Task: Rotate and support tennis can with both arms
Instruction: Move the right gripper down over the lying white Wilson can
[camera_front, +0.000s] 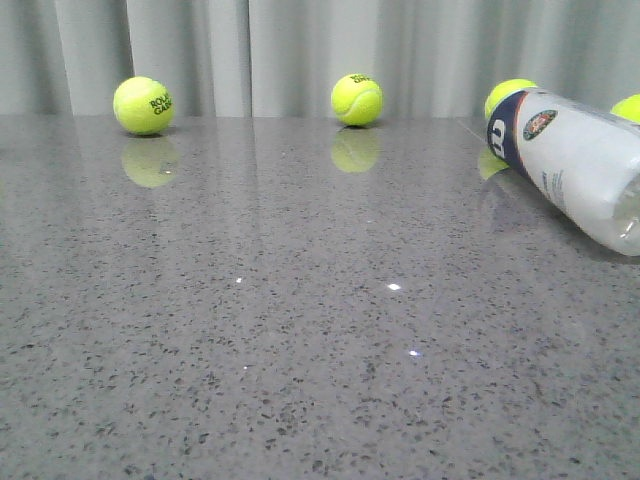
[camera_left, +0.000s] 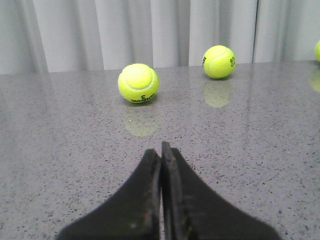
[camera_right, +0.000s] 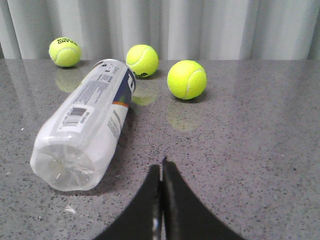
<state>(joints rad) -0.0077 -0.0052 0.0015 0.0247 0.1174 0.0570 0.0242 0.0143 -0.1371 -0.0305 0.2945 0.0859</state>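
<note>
The tennis can (camera_front: 580, 165) lies on its side at the far right of the grey stone table (camera_front: 300, 350), its labelled end pointing back toward the curtain (camera_front: 300, 50) and its clear bottom end pointing forward and to the right. So its long axis runs on a slant, from back-left to front-right, not square to either arm.

From the right wrist view, the can sits just ahead of the right gripper (camera_right: 161, 172) and off to one side of it, with the clear bottom end nearest the fingers and nothing between them. That gripper has its two black fingers pressed together, holding nothing. The left gripper (camera_left: 161, 152) is the same, fingers closed flat against each other, and it faces open tabletop with only three tennis balls (camera_left: 138, 83) ahead; the can does not show in its view at all.

By my reckoning the right arm is clearly the nearer one, and the left has a good way to travel across the table before it can help. Neither arm touches the can yet, so the work looks barely begun. Two balls (camera_right: 187, 79) sit close by the can's far end, one (camera_right: 142, 60) just beside the labelled end, and they could get knocked when the can is swung round.
</note>
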